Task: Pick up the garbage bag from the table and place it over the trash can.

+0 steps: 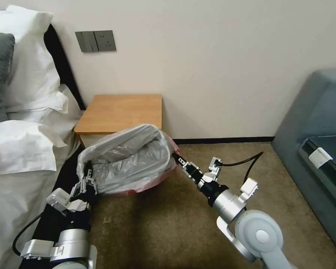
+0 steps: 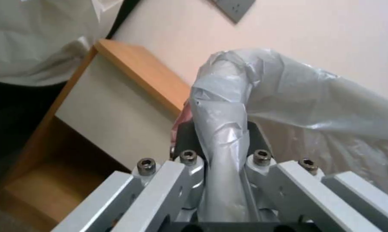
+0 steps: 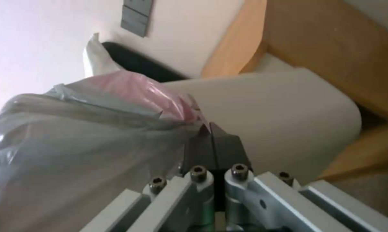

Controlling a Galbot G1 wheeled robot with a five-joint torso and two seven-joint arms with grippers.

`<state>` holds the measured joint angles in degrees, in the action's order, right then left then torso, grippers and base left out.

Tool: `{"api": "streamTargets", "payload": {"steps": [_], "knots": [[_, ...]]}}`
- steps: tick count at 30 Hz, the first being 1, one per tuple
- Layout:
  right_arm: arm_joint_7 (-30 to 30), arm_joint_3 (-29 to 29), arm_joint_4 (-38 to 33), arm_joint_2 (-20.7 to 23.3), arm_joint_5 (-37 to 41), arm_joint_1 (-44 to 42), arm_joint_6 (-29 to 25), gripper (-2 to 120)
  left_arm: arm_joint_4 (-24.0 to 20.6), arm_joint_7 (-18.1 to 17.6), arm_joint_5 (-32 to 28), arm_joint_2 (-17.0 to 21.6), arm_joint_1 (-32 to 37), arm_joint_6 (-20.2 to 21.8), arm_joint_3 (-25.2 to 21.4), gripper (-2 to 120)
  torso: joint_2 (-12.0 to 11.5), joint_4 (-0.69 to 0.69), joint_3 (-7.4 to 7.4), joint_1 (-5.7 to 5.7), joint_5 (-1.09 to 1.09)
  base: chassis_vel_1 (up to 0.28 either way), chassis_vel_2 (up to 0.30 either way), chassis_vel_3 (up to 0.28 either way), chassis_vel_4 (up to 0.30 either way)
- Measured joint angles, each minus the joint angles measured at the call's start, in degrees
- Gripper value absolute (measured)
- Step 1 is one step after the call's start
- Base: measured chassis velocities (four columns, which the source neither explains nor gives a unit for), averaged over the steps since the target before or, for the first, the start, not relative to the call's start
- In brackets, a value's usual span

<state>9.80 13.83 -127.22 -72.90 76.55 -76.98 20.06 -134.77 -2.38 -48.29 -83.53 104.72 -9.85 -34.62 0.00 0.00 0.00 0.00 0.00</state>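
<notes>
The garbage bag (image 1: 132, 158), grey crinkly film with pink edges, is stretched wide between my two grippers in front of the table (image 1: 119, 112). My left gripper (image 1: 86, 180) is shut on a bunched fold of the garbage bag (image 2: 288, 96) at its near left corner, the film running between the fingers (image 2: 187, 135). My right gripper (image 1: 176, 157) is shut on the pink rim at the right corner of the bag (image 3: 129, 87). In the right wrist view the beige trash can (image 3: 284, 119) stands close behind the right gripper (image 3: 211, 133), under the bag. In the head view the bag covers the bin.
A bed with white pillows (image 1: 26, 74) lies close on the left, beside my left arm. A grey sofa (image 1: 317, 142) stands at the right. Brown carpet (image 1: 168, 224) spreads between them. A switch plate (image 1: 95, 41) is on the wall.
</notes>
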Motion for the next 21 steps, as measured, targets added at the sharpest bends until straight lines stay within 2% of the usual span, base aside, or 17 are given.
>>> {"api": "streamTargets", "payload": {"steps": [7, 14, 16, 19, 21], "knots": [[-0.2, -1.0, 5.9, 0.6, -3.0, 6.1, -0.3, 0, -0.7, 0.4, -1.9, 0.2, 0.7, 0.8, 0.1, 7, 0.0, 0.01, 0.0, 0.0, 0.0, 0.0, 0.0, 0.0, 0.0], [-0.2, -2.0, 5.7, 0.9, -4.0, 5.5, 0.4, 0, -0.8, 0.2, -2.4, 0.3, 0.5, 0.9, -0.5, 7, 0.0, 0.01, 0.0, 0.0, 0.0, 0.0, 0.0, 0.0, 0.0], [-0.3, -1.9, 5.3, 0.9, -4.4, 5.1, 0.8, 3, -0.6, 0.2, -2.4, 0.4, 0.4, 0.9, -0.5, 7, 0.0, 0.0, 0.0, 0.0, 0.0, 0.0, 0.0, 0.0, 0.0], [-1.1, -1.6, 4.2, 1.7, -6.6, 3.8, 1.3, 17, -0.3, 0.0, -2.2, 0.5, 0.0, 0.9, -0.8, 7, 0.0, 0.01, 0.0, 0.0, 0.0, 0.0, 0.0, 0.0, 0.0], [-1.4, -1.4, 3.8, 2.0, -7.3, 3.3, 1.4, 21, -0.2, -0.2, -2.2, 0.5, -0.1, 1.0, -0.9, 7, 0.0, 0.01, 0.0, 0.0, 0.0, 0.0, 0.0, 0.0, 0.0]]}}
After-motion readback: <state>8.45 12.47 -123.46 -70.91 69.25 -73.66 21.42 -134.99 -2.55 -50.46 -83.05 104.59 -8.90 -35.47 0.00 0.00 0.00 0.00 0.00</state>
